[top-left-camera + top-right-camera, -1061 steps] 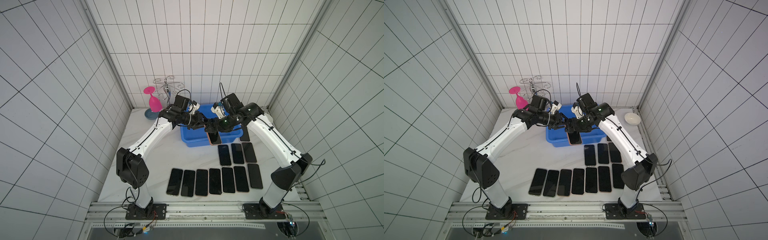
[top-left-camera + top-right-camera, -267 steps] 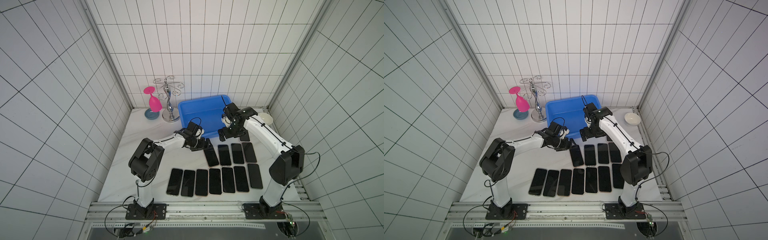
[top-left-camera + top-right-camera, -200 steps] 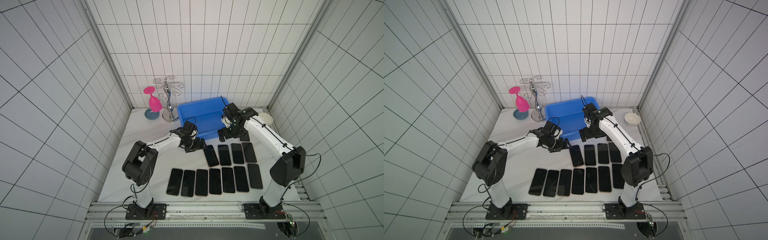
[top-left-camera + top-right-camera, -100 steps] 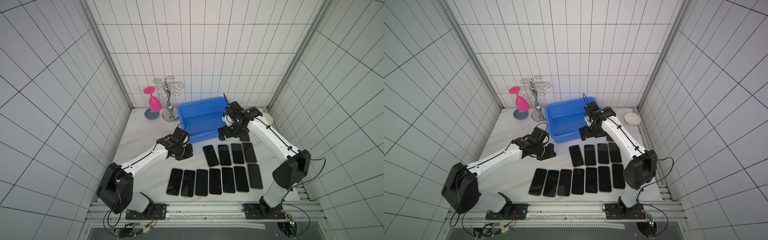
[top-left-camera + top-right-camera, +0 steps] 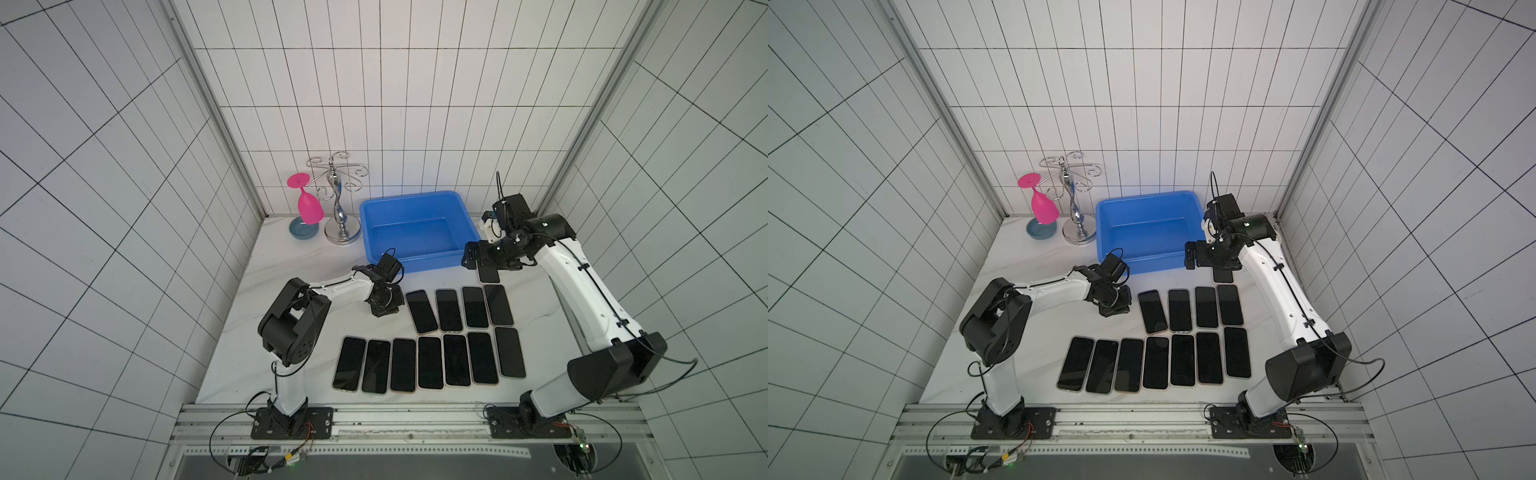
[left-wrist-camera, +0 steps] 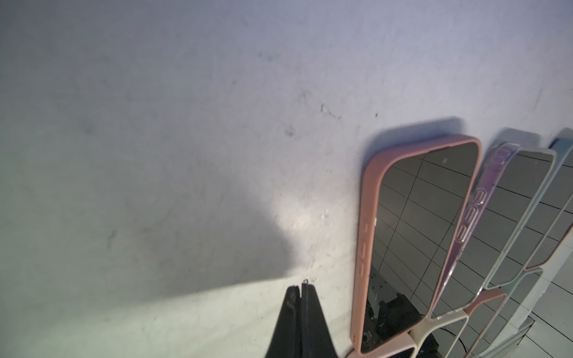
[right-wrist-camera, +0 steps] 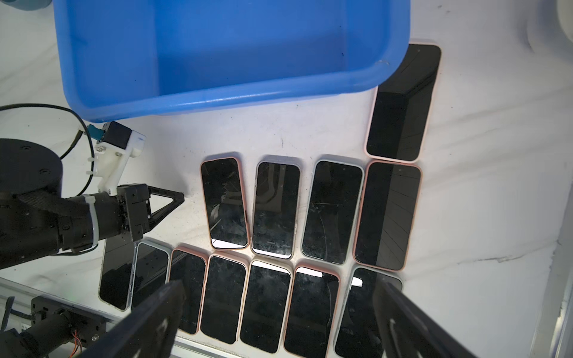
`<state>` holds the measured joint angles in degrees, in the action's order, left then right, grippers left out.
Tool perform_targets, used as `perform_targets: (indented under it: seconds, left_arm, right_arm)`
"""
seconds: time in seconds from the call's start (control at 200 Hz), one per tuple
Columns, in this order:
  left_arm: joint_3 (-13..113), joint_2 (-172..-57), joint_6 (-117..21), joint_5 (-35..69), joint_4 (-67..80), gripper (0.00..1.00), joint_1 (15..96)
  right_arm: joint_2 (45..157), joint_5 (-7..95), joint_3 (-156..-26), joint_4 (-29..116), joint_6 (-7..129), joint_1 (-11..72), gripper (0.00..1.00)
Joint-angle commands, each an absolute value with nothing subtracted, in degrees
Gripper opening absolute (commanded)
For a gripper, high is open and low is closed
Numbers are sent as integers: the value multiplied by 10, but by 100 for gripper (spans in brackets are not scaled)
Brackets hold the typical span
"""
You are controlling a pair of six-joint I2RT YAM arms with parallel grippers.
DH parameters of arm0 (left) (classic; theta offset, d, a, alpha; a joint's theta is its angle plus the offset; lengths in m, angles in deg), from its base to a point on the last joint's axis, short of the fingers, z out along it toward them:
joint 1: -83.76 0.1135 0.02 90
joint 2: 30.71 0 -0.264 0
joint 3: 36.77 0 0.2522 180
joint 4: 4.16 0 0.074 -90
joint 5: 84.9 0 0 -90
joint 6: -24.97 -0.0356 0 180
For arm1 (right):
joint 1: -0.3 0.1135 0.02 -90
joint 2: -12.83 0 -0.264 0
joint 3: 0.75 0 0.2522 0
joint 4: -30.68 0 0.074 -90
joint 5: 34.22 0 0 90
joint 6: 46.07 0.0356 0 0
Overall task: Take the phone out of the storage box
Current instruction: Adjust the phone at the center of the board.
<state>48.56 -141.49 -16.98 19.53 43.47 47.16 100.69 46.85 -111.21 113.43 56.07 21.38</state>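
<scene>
- Storage box [image 5: 432, 264] looks empty; the pink-cased phone [image 5: 421, 311] lies on the table [image 5: 299, 266] just beside the left gripper [image 5: 384, 309], jaws together on nothing.
- Right gripper [image 5: 471, 258] gapes, empty. Unloading seems done; next, nudge the tilted pink-cased phone straight with the left gripper.

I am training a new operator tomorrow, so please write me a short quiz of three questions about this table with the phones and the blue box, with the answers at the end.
1. True or false: a phone lies inside the storage box.
2. How many phones are in the front row of phones, nearest the robot's bases? A) five B) seven C) nine
3. Fill the gap: the left gripper has its jaws ____ (open or shut) and holds nothing.

Key: 1 false, the box is empty; 2 B; 3 shut.
</scene>
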Motion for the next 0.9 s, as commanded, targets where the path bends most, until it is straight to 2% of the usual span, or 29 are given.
perform_targets:
  seconds: [0.0, 0.495, 0.895]
  left_arm:
    - [510, -1440, -165, 198, 419, 0, 456]
    - [557, -1486, -158, 175, 424, 0, 446]
    - [554, -1477, -150, 174, 413, 0, 428]
  right_arm:
    - [994, 455, -1077, 1137, 550, 188, 99]
    - [963, 423, -1014, 1126, 535, 157, 99]
    - [949, 427, -986, 1125, 530, 156, 99]
